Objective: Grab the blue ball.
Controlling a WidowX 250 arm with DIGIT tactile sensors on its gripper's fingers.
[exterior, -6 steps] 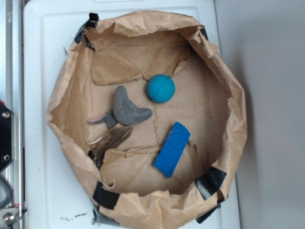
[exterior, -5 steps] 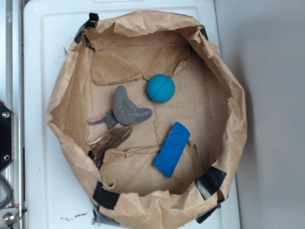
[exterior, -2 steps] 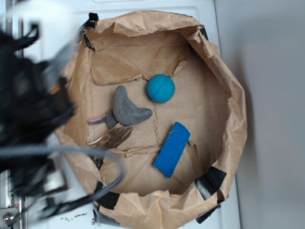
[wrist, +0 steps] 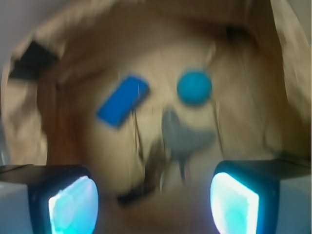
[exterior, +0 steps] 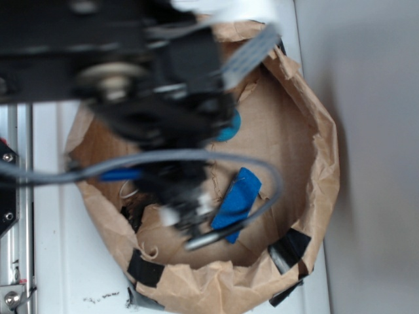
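The blue ball lies on the brown paper floor, ahead and slightly right of centre in the blurred wrist view. My gripper hangs well short of it, open, and the end of a dark piece of wood shows between its two glowing cyan pads. Seen from the exterior view, my blurred black arm covers the upper left of the paper basin. Only a sliver of the blue ball peeks out at the arm's right edge. My fingertips cannot be made out in that view.
A flat blue block lies left of the ball in the wrist view. A grey soft toy sits between ball and gripper. Crumpled paper walls ring everything, with black tape at the rim. A grey cable loops across.
My arm has swept in from the left edge over the basin, and now hides the grey toy and most of the ball in the exterior view. The objects have not moved.
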